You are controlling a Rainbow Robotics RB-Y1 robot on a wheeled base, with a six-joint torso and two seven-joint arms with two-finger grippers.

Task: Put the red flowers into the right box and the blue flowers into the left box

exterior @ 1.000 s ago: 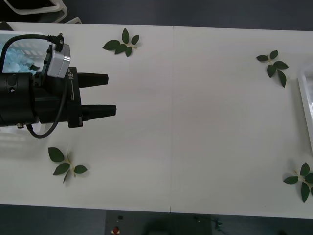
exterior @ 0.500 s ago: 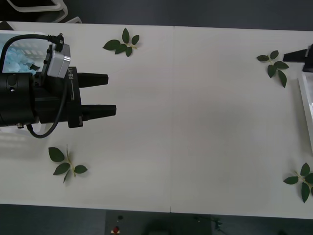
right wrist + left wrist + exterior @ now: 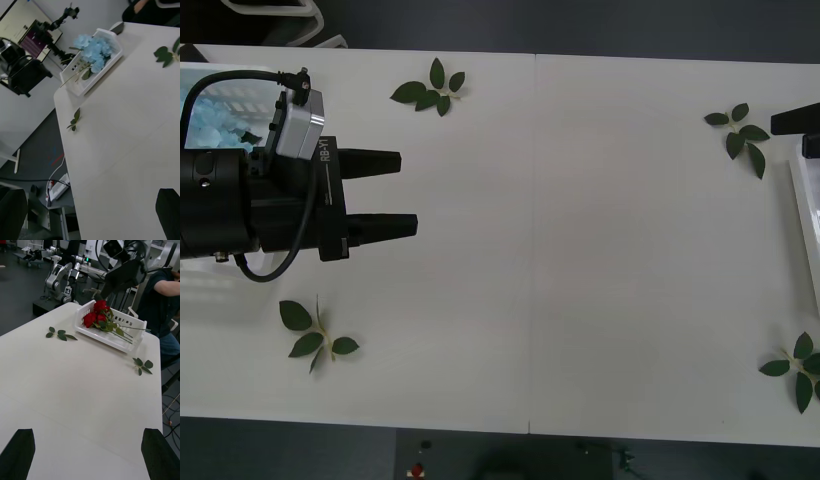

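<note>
My red flowers (image 3: 98, 316) lie in the right box (image 3: 123, 340), blue flowers (image 3: 92, 50) in the left box (image 3: 98, 73); I should keep both end effectors, left (image 3: 390, 194) and right (image 3: 90, 210), open, retracting gently.

A broad white rectangular table (image 3: 580, 250) carries loose green leaf sprigs at eleven (image 3: 430, 88), two (image 3: 742, 135), four (image 3: 795, 368) and eight o'clock (image 3: 315, 338).

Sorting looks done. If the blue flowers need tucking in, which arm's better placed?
Left. The left gripper, open, hovers beside the left box holding the blue flowers; the right gripper is across the table by the right box.
</note>
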